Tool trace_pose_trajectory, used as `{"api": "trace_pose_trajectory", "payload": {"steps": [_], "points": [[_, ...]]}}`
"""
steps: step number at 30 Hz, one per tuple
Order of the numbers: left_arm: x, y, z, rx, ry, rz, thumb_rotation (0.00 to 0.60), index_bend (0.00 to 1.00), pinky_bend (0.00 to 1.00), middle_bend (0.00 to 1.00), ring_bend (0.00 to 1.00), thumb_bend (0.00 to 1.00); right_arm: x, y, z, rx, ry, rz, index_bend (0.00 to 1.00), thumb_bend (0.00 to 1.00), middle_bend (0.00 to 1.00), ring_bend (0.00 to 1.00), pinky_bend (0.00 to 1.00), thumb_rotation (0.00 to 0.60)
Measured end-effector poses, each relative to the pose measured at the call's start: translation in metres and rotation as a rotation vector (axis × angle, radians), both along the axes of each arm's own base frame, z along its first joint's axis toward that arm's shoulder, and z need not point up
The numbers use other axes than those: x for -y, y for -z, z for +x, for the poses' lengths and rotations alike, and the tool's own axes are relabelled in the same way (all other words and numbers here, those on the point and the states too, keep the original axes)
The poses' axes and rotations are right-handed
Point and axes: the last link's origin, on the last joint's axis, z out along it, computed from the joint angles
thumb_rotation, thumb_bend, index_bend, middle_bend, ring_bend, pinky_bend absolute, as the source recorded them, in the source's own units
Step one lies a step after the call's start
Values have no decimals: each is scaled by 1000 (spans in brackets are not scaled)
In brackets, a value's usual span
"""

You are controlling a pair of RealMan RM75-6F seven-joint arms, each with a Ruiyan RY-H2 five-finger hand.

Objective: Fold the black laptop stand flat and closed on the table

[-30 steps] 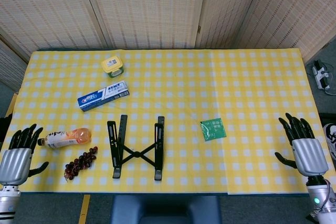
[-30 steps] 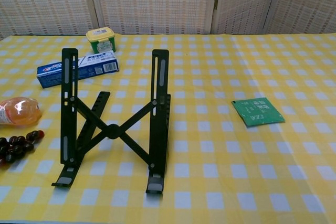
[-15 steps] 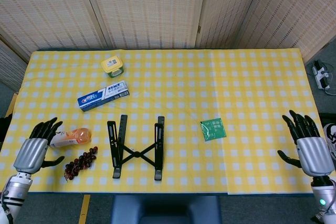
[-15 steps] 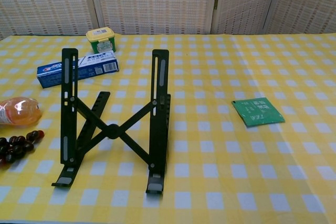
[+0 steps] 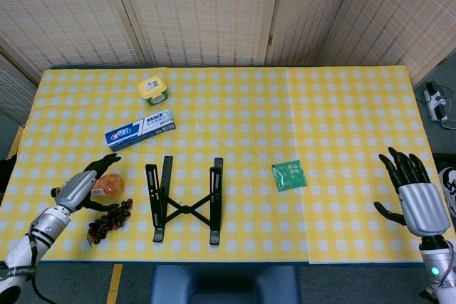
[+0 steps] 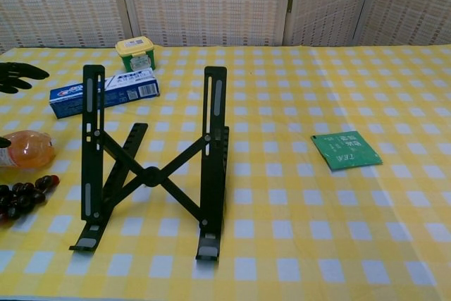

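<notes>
Fingers of my left hand [image 5: 77,189] are spread, holding nothing, hovering over the orange bottle [image 5: 105,185] near the tabletop's [image 5: 342,119] left edge, with dark grapes [image 5: 108,222] just below. Right of those, the black laptop stand [image 5: 184,200] sits unfolded near the front edge, its two rails apart and upright-tilted, cross-braces forming an X between. Bare checked cloth lies to its right, around a green packet [image 5: 288,175]. My right hand [image 5: 415,201] hangs at the right edge, fingers spread, empty.
</notes>
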Motion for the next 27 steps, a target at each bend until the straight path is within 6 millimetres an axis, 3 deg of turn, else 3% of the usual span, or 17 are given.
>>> {"api": "trace_pose_trajectory", "payload": {"steps": [13,15,18,27], "points": [[-36,30,31,396,-103,-218,600,78,0,172,107,212,7,15,3,11,6,62,0,231,0,0,0,600],[-39,37,37,454,-106,-257,600,116,44,220,165,212,8,18,4,15,4,72,0,232,0,0,0,600],[-42,46,47,533,-111,-312,600,179,187,298,263,212,10,22,4,28,4,91,0,232,0,0,0,600],[-43,59,62,720,-84,-430,600,376,336,470,432,213,17,38,5,94,8,180,0,232,0,0,0,600]]}}
